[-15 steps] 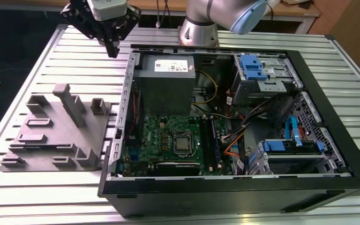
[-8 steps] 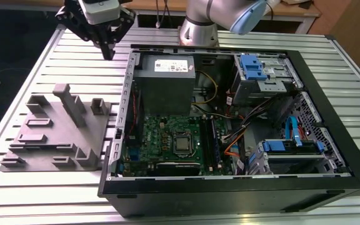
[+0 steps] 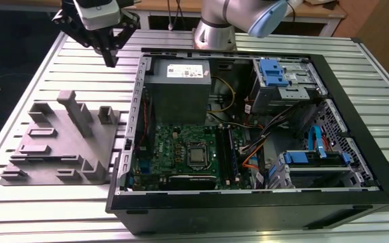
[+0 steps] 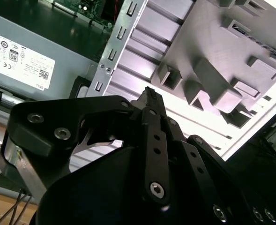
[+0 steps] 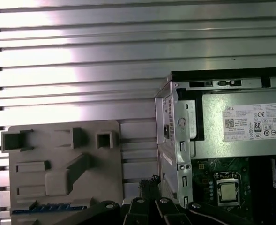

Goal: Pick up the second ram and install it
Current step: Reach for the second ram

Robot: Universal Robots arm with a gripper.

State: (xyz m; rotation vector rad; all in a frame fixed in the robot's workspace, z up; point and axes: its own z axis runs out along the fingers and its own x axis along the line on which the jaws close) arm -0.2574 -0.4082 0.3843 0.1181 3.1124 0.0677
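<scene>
Slatted table (image 3: 66, 71) carries a grey tray (image 3: 46, 139), second ram (image 5: 48, 209) seemingly half-hidden in it, near the empty pinched-together hand (image 3: 111, 62).

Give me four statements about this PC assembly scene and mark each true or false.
1. The gripper hangs over the slatted table, outside the computer case. True.
2. The gripper holds the second ram. False: its fingers are shut on nothing, and in the first wrist view the blue strip lies on the grey fixture.
3. The case stands open, showing the green motherboard. True.
4. The grey fixture sits inside the case. False: it lies on the table beside the case, on the exterior view's left.
</scene>
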